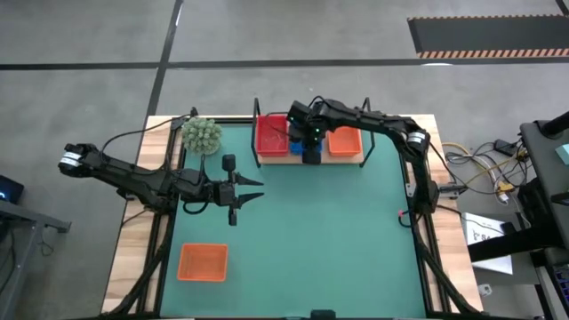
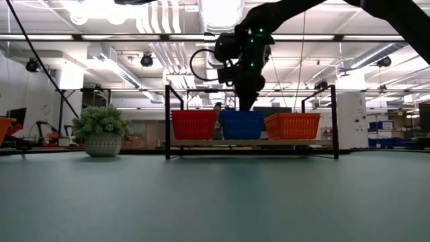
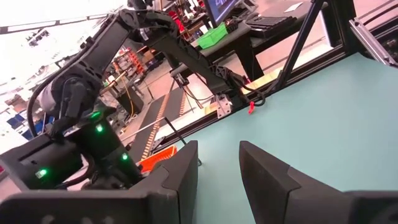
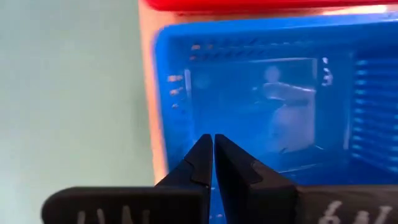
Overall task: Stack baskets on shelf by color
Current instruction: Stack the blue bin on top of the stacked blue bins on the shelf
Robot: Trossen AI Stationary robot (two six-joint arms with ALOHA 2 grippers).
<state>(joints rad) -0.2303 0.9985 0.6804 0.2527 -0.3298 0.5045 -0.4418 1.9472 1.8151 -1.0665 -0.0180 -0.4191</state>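
Trouble from here would most likely come from the right gripper (image 4: 213,149), which hangs over the blue basket (image 2: 242,125) in the middle of the shelf (image 1: 310,160). Its fingers are pinched together — in the right wrist view the tips touch, right over the basket's near wall, with nothing between them. I cannot tell from these views whether the tips touch that wall. If they do, or sit low, lifting off at a slant could drag the light basket towards the shelf's front edge, or nudge it against the red basket (image 2: 193,124) or the orange basket (image 2: 292,126) beside it.

A single orange basket (image 1: 203,262) lies alone near the mat's (image 1: 320,240) front left corner, well apart from the shelf. My guess is that it belongs on the orange pile at the shelf's right end. The left gripper (image 1: 252,189) hovers over the mat left of centre with its fingers spread, holding nothing. It would have to carry that basket across while the right arm is over the shelf — a chance of the arms meeting. The potted plant (image 1: 202,135) at the back left corner of the mat could also be clipped by the left arm.
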